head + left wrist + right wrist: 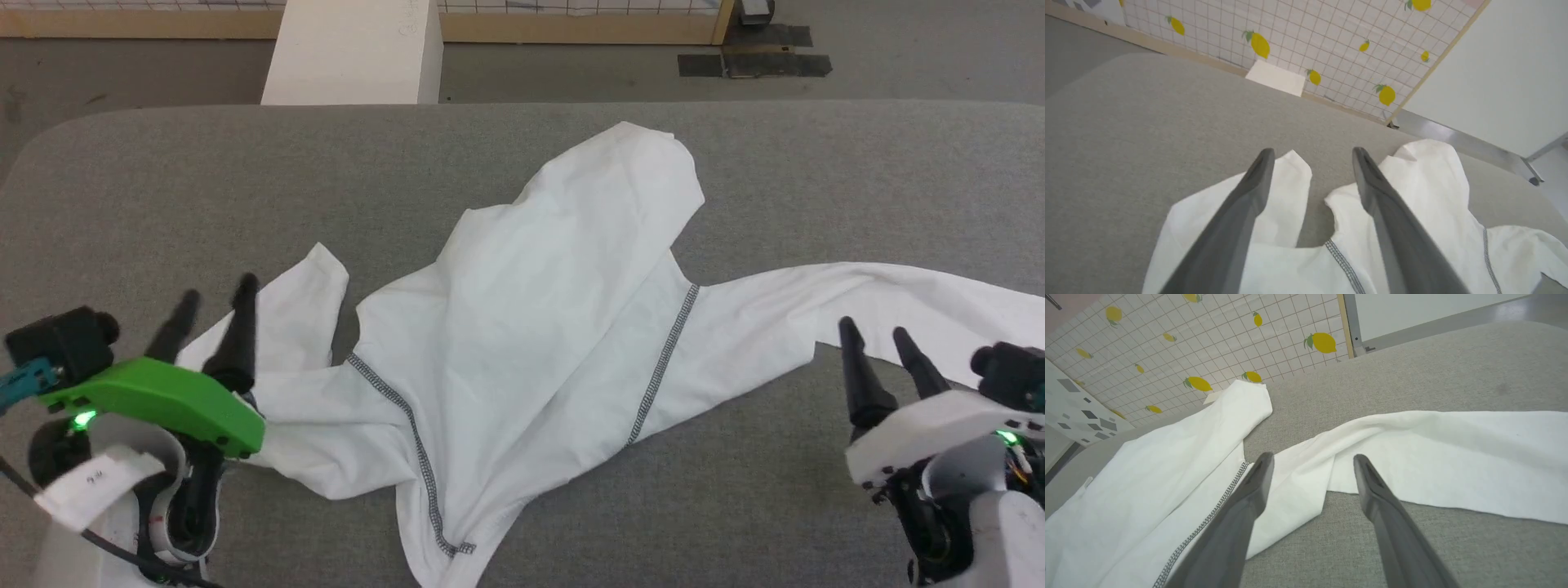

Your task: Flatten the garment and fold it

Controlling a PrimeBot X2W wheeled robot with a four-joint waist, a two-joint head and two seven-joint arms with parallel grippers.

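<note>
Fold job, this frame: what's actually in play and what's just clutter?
In play:
- white shirt, crumpled, sleeves spread out
- grey padded table under it
- left claw, open, over one sleeve
- right claw, open, at the other sleeve's edge

Lying about:
- white box beyond the table's far edge
- lemon-print grid panel
- black tape patches on the floor

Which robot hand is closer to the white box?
Left. The left gripper is over the garment's sleeve, on the white box's side of the table; the right gripper is by the other sleeve, far across.
</note>
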